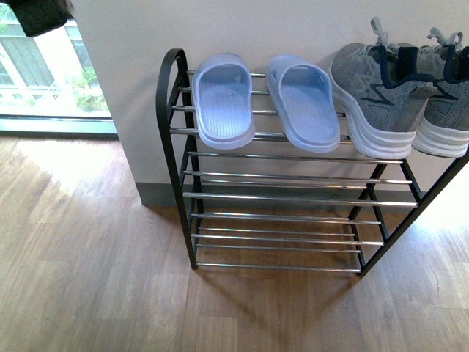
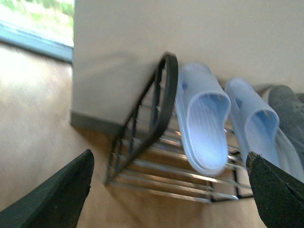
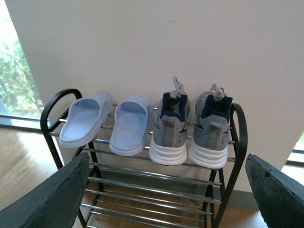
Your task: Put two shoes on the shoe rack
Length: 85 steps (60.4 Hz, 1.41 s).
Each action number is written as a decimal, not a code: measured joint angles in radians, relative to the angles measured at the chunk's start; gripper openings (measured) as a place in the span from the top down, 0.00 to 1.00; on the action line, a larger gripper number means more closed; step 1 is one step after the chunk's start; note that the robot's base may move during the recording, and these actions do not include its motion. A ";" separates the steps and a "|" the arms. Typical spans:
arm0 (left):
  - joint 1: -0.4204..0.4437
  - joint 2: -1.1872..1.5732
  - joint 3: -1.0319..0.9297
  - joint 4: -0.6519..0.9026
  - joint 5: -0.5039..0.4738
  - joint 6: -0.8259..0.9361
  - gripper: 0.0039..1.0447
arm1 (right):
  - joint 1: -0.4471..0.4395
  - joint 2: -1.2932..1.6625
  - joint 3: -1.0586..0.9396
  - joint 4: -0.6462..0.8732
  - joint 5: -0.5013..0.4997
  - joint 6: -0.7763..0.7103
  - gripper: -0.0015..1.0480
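Two grey sneakers with white soles stand side by side on the top tier of the black shoe rack (image 1: 176, 147), at its right end. In the front view they are the left shoe (image 1: 374, 95) and the right shoe (image 1: 447, 110), the latter cut off by the frame edge. The right wrist view shows both shoes (image 3: 170, 128) (image 3: 211, 133) heels outward on the shoe rack (image 3: 237, 137). My right gripper (image 3: 166, 194) is open, away from the rack, holding nothing. My left gripper (image 2: 166, 197) is open and empty by the rack's left end (image 2: 166, 95); a sliver of grey shoe (image 2: 287, 107) shows.
Two pale blue slippers (image 1: 223, 99) (image 1: 304, 103) lie on the top tier left of the sneakers. The lower tiers hold nothing. The rack backs onto a white wall; wooden floor (image 1: 88, 264) lies in front, a window at the far left. A dark arm part (image 1: 37, 15) shows at the front view's top left corner.
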 joint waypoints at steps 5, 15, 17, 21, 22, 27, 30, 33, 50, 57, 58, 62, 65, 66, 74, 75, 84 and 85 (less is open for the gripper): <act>0.009 0.008 -0.123 0.293 -0.093 0.167 0.30 | 0.000 0.000 0.000 0.000 -0.001 0.000 0.09; 0.061 -0.111 -0.267 0.448 -0.062 0.313 0.59 | 0.000 0.000 0.000 0.000 0.000 0.000 0.09; 0.076 -0.138 -0.294 0.446 -0.056 0.322 0.66 | 0.000 0.000 0.000 0.000 0.000 0.000 0.09; 0.098 -0.192 -0.344 0.434 -0.034 0.335 0.80 | 0.000 0.000 0.000 0.000 0.000 0.000 0.09; 0.103 -0.206 -0.355 0.429 -0.027 0.338 0.83 | 0.000 0.000 0.000 0.000 0.000 0.000 0.09; 0.118 -0.265 -0.394 0.409 -0.004 0.343 0.97 | 0.000 0.000 0.000 0.000 0.000 0.000 0.09; 0.129 -0.273 -0.425 0.446 0.003 0.346 0.99 | 0.000 0.000 0.000 0.000 0.000 0.000 0.09; 0.139 -0.282 -0.446 0.457 0.008 0.346 0.99 | 0.000 0.000 0.000 0.000 0.000 0.000 0.09; 0.218 -0.489 -0.526 0.315 0.110 0.350 0.99 | 0.000 0.000 0.000 0.000 0.000 0.000 0.09; 0.253 -0.587 -0.546 0.238 0.119 0.350 0.99 | 0.000 0.000 0.000 0.000 0.000 0.000 0.09; 0.253 -0.595 -0.547 0.231 0.119 0.350 0.99 | 0.000 0.000 0.000 0.000 0.000 0.000 0.09; 0.254 -0.652 -0.556 0.184 0.126 0.350 0.99 | 0.000 0.000 0.000 0.000 0.000 0.000 0.09; 0.254 -0.683 -0.561 0.156 0.126 0.350 0.99 | 0.000 0.000 0.000 0.000 0.000 0.000 0.09; 0.254 -0.698 -0.562 0.143 0.126 0.350 0.99 | 0.000 0.000 0.000 0.000 0.000 0.000 0.09; 0.254 -0.802 -0.571 0.053 0.126 0.350 0.99 | 0.000 0.000 0.000 0.000 0.000 0.000 0.09; 0.254 -0.808 -0.571 0.047 0.126 0.350 0.99 | 0.000 0.000 0.000 0.000 0.000 0.000 0.09; 0.254 -0.919 -0.572 -0.053 0.126 0.350 0.99 | 0.000 0.000 0.000 0.000 0.000 0.000 0.09; 0.254 -0.938 -0.572 -0.070 0.126 0.350 0.99 | 0.000 0.000 0.000 0.000 0.000 0.000 0.09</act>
